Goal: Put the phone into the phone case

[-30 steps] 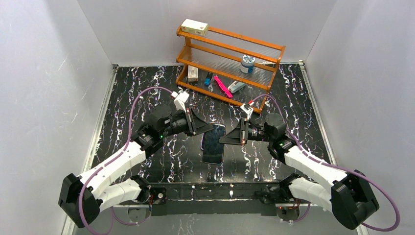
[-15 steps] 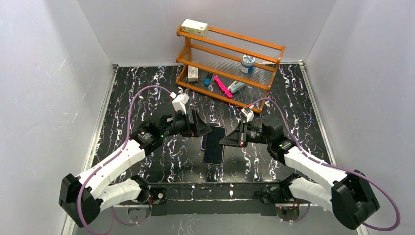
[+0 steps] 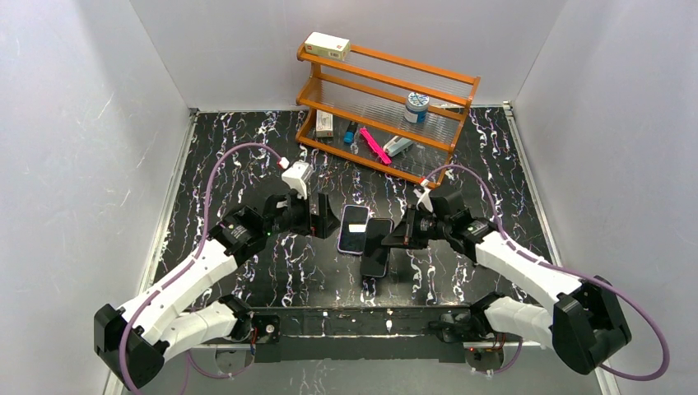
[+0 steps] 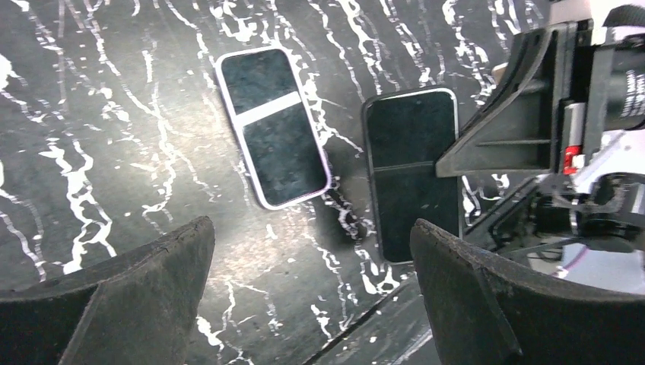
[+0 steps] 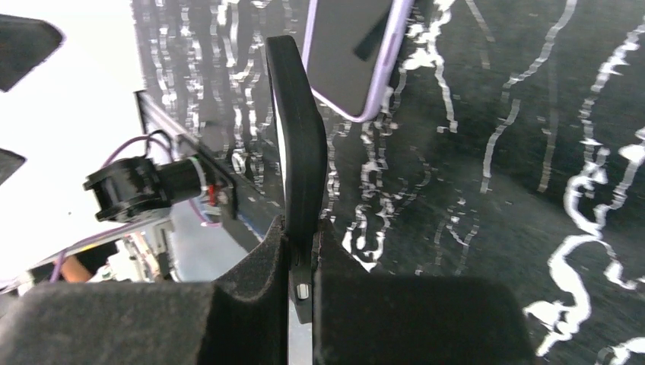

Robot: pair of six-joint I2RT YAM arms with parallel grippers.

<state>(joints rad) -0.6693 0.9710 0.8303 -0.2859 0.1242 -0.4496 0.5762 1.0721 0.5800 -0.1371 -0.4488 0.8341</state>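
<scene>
- Nearest to me, my right hand (image 5: 302, 247) is clenched on the right long edge of a thin black slab. It sits mid-bench, slightly right of centre, with its long side running near to far.
- From the left wrist view the slab's upper side is the phone (image 4: 411, 182), a glossy dark face inside a thin rim. Edge-on from the right wrist it looks matte and rounded, which I take for the phone case (image 5: 298, 144). I judge the phone is in or on the case, but I can't tell if every corner is seated, or if the slab rests on the bench (image 3: 510, 164).
- To do this well, I'd lay the slab flat and press each corner in turn. I'd also shift the pinch, since fingers over that edge may hold the lip off there.
- My left hand (image 3: 323, 216) hangs wide open to the left, holding nothing, so it is free to press.
- Just left of the slab and a little farther lies the lavender-edged phone (image 4: 272, 125), with a white strip across its screen. It is very close, so I'd press straight down without sliding sideways.
- The wooden rack (image 3: 411, 68) at the far side is well apart.
</scene>
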